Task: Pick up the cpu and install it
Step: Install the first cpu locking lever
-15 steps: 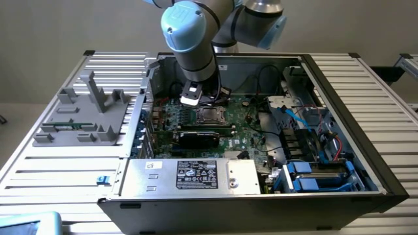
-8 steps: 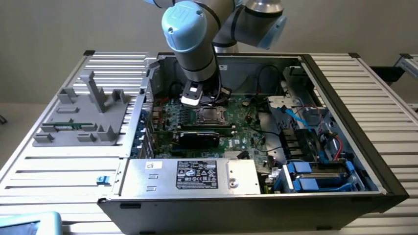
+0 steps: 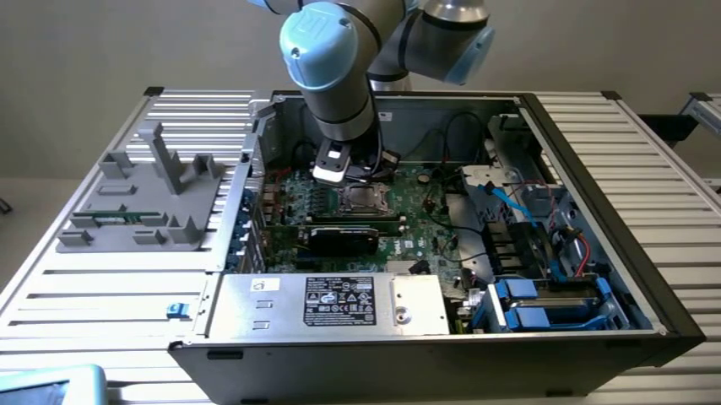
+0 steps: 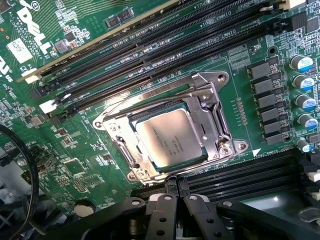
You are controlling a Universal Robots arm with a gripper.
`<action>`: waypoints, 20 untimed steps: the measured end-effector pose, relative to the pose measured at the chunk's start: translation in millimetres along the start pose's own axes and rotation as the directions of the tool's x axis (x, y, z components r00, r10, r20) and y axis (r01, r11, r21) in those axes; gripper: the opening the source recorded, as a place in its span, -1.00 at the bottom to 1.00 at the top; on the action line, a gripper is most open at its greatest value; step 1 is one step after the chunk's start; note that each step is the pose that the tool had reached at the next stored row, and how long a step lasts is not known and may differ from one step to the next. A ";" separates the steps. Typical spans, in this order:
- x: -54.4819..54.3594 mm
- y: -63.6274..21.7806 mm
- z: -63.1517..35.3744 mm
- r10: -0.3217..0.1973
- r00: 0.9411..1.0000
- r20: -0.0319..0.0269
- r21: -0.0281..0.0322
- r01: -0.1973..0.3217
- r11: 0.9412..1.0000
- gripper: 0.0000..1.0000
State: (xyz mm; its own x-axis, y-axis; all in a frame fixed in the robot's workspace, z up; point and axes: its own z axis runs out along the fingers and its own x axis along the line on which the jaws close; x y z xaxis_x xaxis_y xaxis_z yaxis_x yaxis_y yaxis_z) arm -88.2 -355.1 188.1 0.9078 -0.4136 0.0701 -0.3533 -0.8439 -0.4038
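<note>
Slatted metal table [image 3: 101,287], grey wall behind. Open computer case [image 3: 647,295] on it, grey fixture [image 3: 147,198] at the case's 9 o'clock in exterior view. Gripper [image 3: 355,175] clenched, empty, just above cpu [image 3: 363,200]; cpu at its 6 o'clock, lying in socket frame [image 4: 216,102]. Wrist view adds memory slots [image 4: 150,47].

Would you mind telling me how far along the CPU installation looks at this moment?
The cpu already lies inside the socket's metal frame on the motherboard, so pick-up and placement look done. The pincer hangs shut just above it, holding nothing. Whether it is fully seated cannot be told.
</note>
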 end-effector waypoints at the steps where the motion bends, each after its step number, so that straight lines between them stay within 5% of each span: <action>1: 0.1 0.0 0.1 0.000 1.000 0.000 0.000 0.000 1.000 -0.77; 20: 2.9 -1.0 1.1 0.005 1.000 -0.005 0.001 -0.005 1.000 -0.77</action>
State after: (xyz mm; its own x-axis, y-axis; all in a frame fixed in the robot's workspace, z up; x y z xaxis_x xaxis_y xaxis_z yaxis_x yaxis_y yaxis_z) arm -84.9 -355.1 187.7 0.9048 -0.4195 0.0732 -0.3574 -0.8416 -0.4049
